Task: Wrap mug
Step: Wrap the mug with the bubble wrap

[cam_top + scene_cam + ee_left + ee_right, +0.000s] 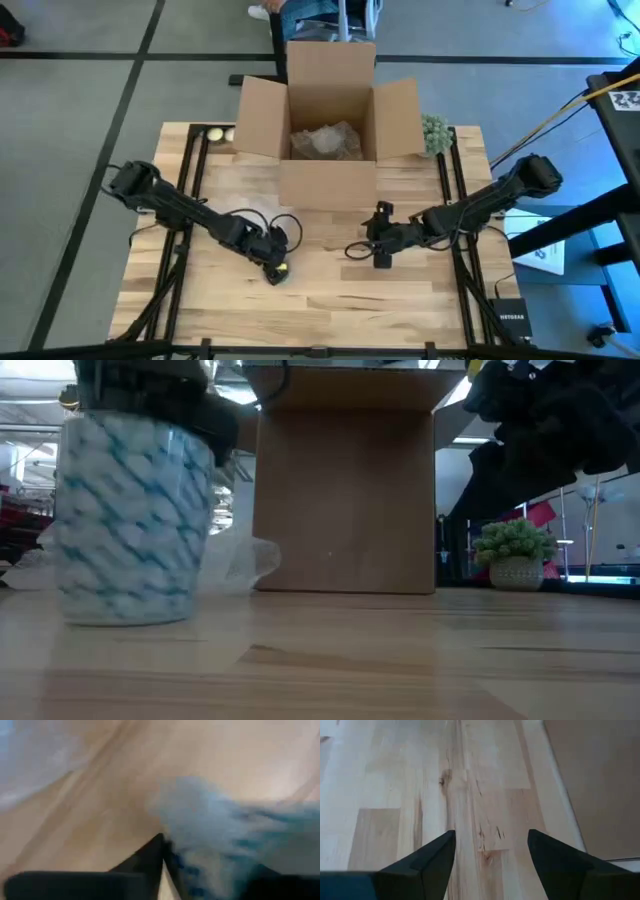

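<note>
Mug, white ceramic with teal brush pattern (132,520), stands upright on the light wooden table (330,290), lower left of centre in the high view, far left in the low view. Left gripper (272,262) is down on it; the wrist view shows one dark finger (150,857) against the mug wall, so the fingers look clamped on the rim, though blur keeps this from being certain. Clear crumpled plastic wrap (240,560) lies just behind the mug, between it and the open brown cardboard box (328,110).

Step in hand, as I read it: get the mug onto the wrap. Keep it upright, lift enough to clear the film, set it mid-sheet so the edges can fold over. Risk: film drags or bunches under the base.

Right gripper (381,247) hovers right of centre over bare table, fingers (430,857) wide apart, holding nothing. Small green potted plant (515,555) sits beside the box, clear of the work.
</note>
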Tool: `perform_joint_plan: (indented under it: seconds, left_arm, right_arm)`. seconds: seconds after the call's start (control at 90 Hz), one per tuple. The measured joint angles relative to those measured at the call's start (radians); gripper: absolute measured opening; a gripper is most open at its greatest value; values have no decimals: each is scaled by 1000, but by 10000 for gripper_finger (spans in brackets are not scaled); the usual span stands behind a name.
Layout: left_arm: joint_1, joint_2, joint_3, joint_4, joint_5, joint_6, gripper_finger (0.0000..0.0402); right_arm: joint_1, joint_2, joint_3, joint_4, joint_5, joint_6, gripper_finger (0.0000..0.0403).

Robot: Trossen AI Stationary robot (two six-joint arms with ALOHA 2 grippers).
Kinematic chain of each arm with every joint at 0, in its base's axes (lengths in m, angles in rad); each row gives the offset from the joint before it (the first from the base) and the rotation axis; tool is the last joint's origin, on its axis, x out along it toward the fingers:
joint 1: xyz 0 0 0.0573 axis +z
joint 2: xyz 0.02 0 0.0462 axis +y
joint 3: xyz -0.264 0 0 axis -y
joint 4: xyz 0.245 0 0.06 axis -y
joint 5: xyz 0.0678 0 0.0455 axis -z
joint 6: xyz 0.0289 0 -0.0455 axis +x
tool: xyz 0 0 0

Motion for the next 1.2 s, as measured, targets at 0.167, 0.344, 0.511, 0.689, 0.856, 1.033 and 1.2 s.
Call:
perform_joint_plan:
  seconds: [0.167, 0.344, 0.511, 0.689, 0.856, 1.033, 1.2]
  left_arm:
    - [-1, 61, 56, 60, -12, 50, 10]
    - [8, 164, 177, 53, -32, 141, 4]
    - [31, 256, 317, 55, -42, 256, 3]
    - [65, 335, 429, 56, -64, 342, 3]
    - [104, 395, 487, 49, -52, 396, 3]
    - [134, 409, 503, 53, -43, 455, 9]
    - [153, 394, 503, 64, -39, 465, 42]
  right_arm:
    - [0, 0, 0, 0, 0, 0, 236]
    - [0, 0, 0, 0, 1, -9, 236]
    - [0, -17, 0, -42, 9, -12, 236]
    - [1, -84, 0, -174, -2, 48, 236]
    - [1, -150, 0, -298, 2, 105, 236]
    - [1, -181, 0, -363, 26, 142, 236]
    - [1, -178, 0, -360, 29, 144, 236]
